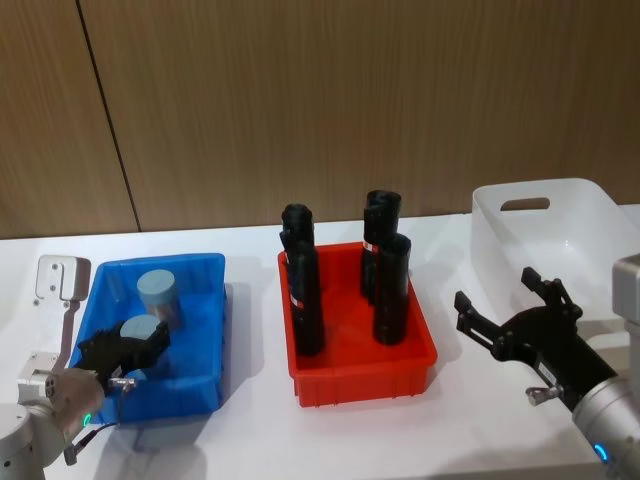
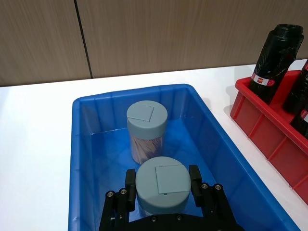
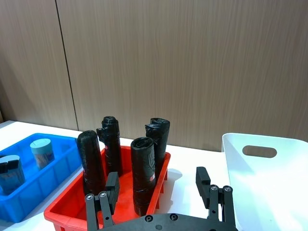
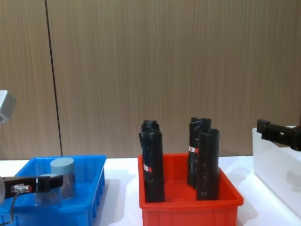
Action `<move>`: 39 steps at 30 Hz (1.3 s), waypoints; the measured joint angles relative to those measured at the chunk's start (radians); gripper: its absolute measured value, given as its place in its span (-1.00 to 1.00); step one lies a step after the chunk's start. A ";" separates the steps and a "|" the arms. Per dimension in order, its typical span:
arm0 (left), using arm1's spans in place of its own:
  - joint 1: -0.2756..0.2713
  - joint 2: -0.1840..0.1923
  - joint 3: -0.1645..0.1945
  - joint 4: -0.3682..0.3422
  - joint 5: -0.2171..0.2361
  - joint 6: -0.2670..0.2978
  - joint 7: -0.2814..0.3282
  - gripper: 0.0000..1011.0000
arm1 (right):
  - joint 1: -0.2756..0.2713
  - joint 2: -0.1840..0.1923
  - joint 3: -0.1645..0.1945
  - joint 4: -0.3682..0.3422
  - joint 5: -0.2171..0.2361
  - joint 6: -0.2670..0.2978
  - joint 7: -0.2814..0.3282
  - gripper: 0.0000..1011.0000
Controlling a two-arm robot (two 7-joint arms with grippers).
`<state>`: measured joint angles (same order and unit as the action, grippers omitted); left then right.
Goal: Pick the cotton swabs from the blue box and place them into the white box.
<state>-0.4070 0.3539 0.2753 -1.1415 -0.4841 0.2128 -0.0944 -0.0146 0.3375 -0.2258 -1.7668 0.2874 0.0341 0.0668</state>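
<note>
Rightmost stands the translucent white plastic box (image 1: 590,215), the right gripper (image 1: 495,288) hovering near its front-left corner with fingers spread wide. Leftmost, the shallow bright blue plastic box (image 1: 205,300) holds two upright clear cylindrical cotton-swab jars (image 1: 158,290) with blue-grey lids. The left gripper (image 2: 162,179) pinches the nearer jar (image 2: 161,187), the farther jar (image 2: 147,125) standing just behind.

A wall of brown wood-grain panels (image 1: 350,100) runs behind the whole scene — a thin dark seam (image 1: 108,110) splits it toward the left, slightly slanted in the head view. Below it lies a white table top (image 1: 250,440), smooth and evenly lit, with soft shadows on its surface.
</note>
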 joint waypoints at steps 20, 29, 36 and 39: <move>-0.011 0.009 0.003 -0.075 0.107 0.009 -0.049 0.31 | 0.000 0.000 0.000 0.000 0.000 0.000 0.000 0.98; -0.016 0.015 0.007 -0.193 0.159 0.006 -0.096 0.31 | 0.000 0.000 0.000 0.000 0.000 0.000 0.000 0.98; -0.025 0.011 0.012 -0.265 0.166 -0.003 -0.148 0.31 | 0.000 0.000 0.000 0.000 0.000 0.000 0.000 0.98; -0.033 0.005 0.016 -0.295 0.161 -0.007 -0.180 0.31 | 0.000 0.000 0.000 0.000 0.000 0.000 0.000 0.98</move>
<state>-0.4402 0.3592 0.2912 -1.4360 -0.3231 0.2059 -0.2745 -0.0147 0.3374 -0.2258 -1.7668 0.2874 0.0340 0.0667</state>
